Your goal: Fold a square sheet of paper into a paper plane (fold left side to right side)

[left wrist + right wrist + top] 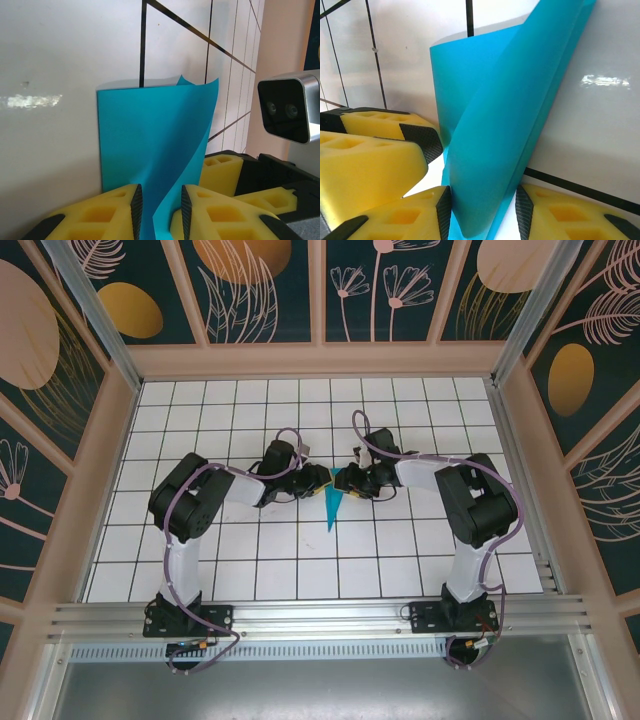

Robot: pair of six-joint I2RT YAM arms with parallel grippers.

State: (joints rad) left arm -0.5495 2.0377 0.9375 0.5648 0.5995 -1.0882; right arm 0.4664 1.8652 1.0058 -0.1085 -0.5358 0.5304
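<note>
The teal sheet of paper (pixel 332 508) lies mid-table, folded into a narrow shape with its point toward the arm bases. Both grippers meet at its far end. My left gripper (pixel 320 481) comes from the left and my right gripper (pixel 353 482) from the right. In the left wrist view a flap of the paper (pixel 150 130) stands up between the parted pads of the left gripper (pixel 160 210), leaning on the left pad. In the right wrist view a curled fold of the paper (pixel 500 125) lies in the gap of the right gripper (pixel 482 212), against the left pad only.
The white grid table (pixel 250 550) is walled by a pinkish frame (pixel 320 360) with patterned panels. The other arm's yellow fingers (pixel 220 172) and its wrist camera (pixel 290 110) sit very close on the right of the left wrist view. Open tiles surround the paper.
</note>
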